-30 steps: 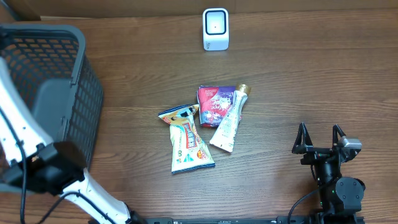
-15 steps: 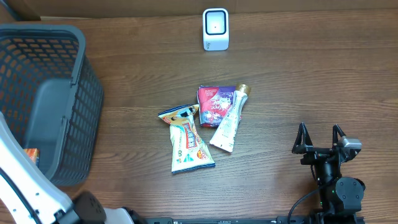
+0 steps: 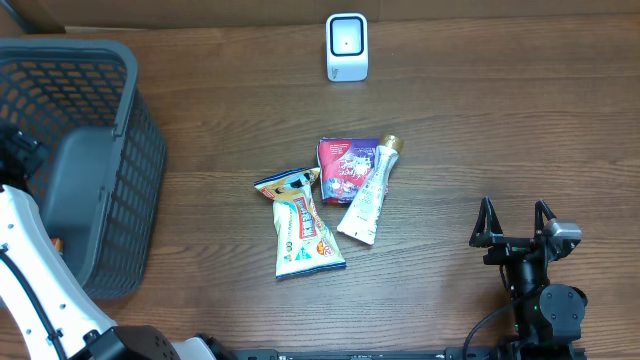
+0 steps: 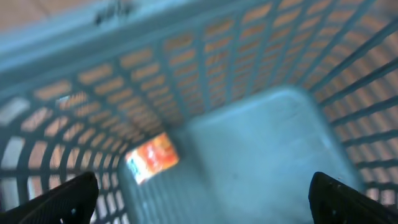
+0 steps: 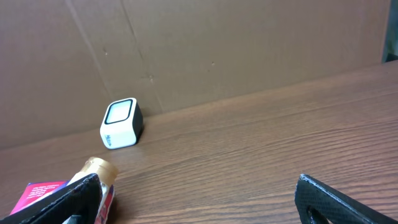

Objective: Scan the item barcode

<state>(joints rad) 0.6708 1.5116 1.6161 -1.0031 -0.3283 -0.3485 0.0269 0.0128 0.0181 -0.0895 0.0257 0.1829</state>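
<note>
While both arms' jaws gape empty, the tube (image 3: 367, 196) lies diagonally, gold cap (image 3: 391, 145) toward the scanner (image 3: 347, 46).

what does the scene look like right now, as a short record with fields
scanner: white scanner upright at the far side of the table
items: snack bag, red pouch and white tube grouped mid-table, tube against the pouch's right side
basket: grey mesh basket on the left, orange packet inside
left gripper: open, over the basket interior, empty
right gripper: open, front right, empty, apart from the items
scan: no item picked up yet
</note>
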